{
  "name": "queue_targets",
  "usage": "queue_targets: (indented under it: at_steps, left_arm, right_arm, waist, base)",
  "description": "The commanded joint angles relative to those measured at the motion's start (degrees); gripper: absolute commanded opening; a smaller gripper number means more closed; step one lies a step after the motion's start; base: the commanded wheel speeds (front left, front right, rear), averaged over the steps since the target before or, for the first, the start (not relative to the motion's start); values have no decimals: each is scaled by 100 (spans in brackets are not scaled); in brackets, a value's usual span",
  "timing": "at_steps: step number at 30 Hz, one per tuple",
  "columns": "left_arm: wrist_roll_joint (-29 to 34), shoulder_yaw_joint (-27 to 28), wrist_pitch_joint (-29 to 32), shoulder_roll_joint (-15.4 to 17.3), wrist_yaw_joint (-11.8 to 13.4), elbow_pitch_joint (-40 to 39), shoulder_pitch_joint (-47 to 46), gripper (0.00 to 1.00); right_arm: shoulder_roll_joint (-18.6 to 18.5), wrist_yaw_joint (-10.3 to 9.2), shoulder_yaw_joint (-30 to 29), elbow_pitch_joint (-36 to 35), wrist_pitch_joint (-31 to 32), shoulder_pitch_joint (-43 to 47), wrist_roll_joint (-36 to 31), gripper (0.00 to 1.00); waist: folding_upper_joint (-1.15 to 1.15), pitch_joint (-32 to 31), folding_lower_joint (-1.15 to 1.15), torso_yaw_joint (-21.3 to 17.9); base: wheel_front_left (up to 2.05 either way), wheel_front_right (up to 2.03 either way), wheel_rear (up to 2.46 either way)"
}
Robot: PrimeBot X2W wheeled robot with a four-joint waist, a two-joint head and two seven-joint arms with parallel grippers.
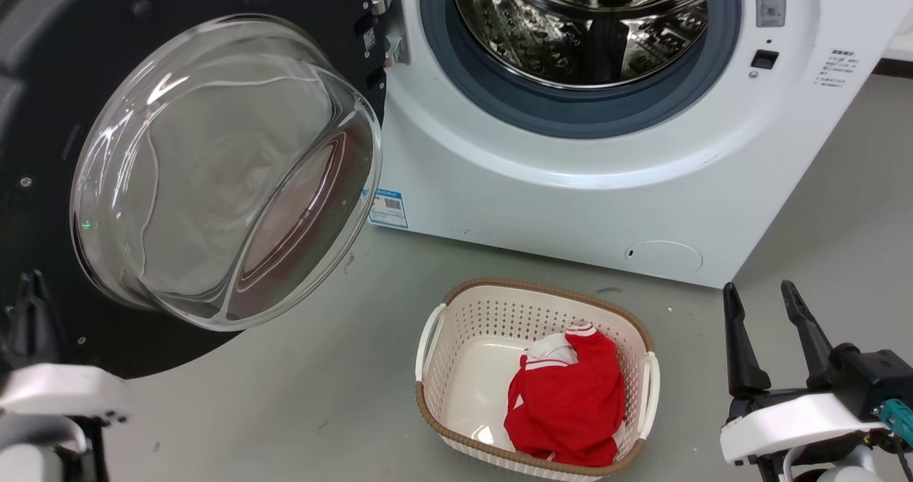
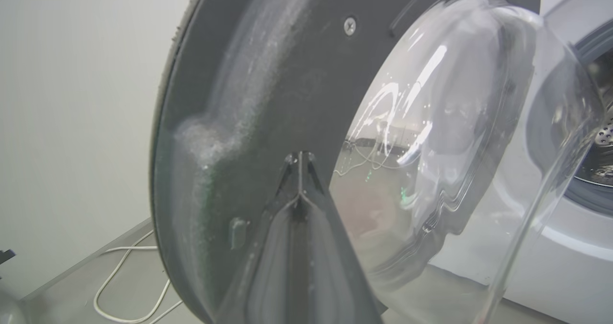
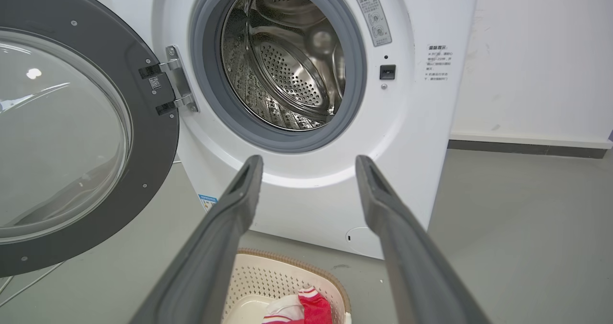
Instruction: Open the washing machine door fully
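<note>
The washing machine (image 1: pixel 570 197) is a white front-loader with its steel drum (image 1: pixel 578 18) exposed. The washing machine door (image 1: pixel 43 111) stands swung out to the left on its hinge (image 3: pixel 177 82), its inner black face and bulging glass bowl (image 1: pixel 221 168) turned toward me. My left gripper (image 1: pixel 32 304) is at the lower left, in front of the door's black ring. In the left wrist view this gripper (image 2: pixel 299 158) is shut, its tips close to the door (image 2: pixel 287 75); I cannot tell if they touch. My right gripper (image 1: pixel 758 289) hangs open at the lower right, pointing at the washing machine (image 3: pixel 306 190).
A cream laundry basket (image 1: pixel 456 311) holding a red and white garment (image 1: pixel 570 396) sits on the grey floor in front of the machine. A white cable (image 2: pixel 119 276) lies on the floor behind the door. A white wall (image 3: pixel 527 51) stands to the machine's right.
</note>
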Motion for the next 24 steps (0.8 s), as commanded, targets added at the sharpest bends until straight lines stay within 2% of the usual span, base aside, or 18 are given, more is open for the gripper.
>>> queue_targets:
  at_steps: [1, 4, 5, 10, 11, 12, 13, 14, 15, 24]
  left_arm:
    - [136, -48, -18, -136, -24, -207, 222, 0]
    - [316, -145, -18, -243, -39, -492, 455, 0]
    - [485, -286, -18, -401, -51, -746, 675, 0]
    - [741, -594, -19, -686, -73, -1168, 993, 0]
    - [792, -675, -19, -749, -101, -1236, 1039, 3]
    - [806, -745, -19, -804, -155, -1275, 1080, 31]
    - [830, -817, -19, -880, -191, -1312, 1102, 50]
    - [857, -878, -19, -933, -213, -1336, 1106, 90]
    - [878, -927, -19, -971, -245, -1354, 1095, 100]
    - [1193, -1347, -19, -1298, -497, -1289, 526, 100]
  right_arm:
    - [7, -2, 26, 23, -34, 48, 39, 100]
    - [7, -3, 45, 41, -51, 66, 38, 100]
    - [7, -3, 59, 54, -66, 84, 39, 100]
    - [7, -2, 76, 63, -67, 117, 32, 100]
    - [7, -2, 74, 50, -70, 123, 15, 100]
    - [7, -2, 86, 40, -63, 136, 3, 100]
    - [7, -2, 91, 35, -56, 149, 3, 100]
    - [7, -3, 96, 15, -53, 157, -7, 100]
    - [6, -3, 100, -3, -48, 165, -13, 100]
    - [7, -3, -9, -265, 11, 137, -205, 100]
  waist:
    - [0, -87, -1, -55]
    - [0, -134, -1, -98]
    - [0, -177, -1, -141]
    - [0, -270, -1, -234]
    - [0, -288, -1, -255]
    - [0, -303, -1, -282]
    - [0, -324, -1, -313]
    - [0, -338, -1, -345]
    - [0, -348, -1, -371]
    - [0, -371, -1, -702]
  base:
    - [0, 0, 0]
    - [0, 0, 0]
    - [0, 0, 0]
    - [0, 0, 0]
    - [0, 0, 0]
    - [0, 0, 0]
    - [0, 0, 0]
    - [0, 0, 0]
    - [0, 0, 0]
    - [0, 0, 0]
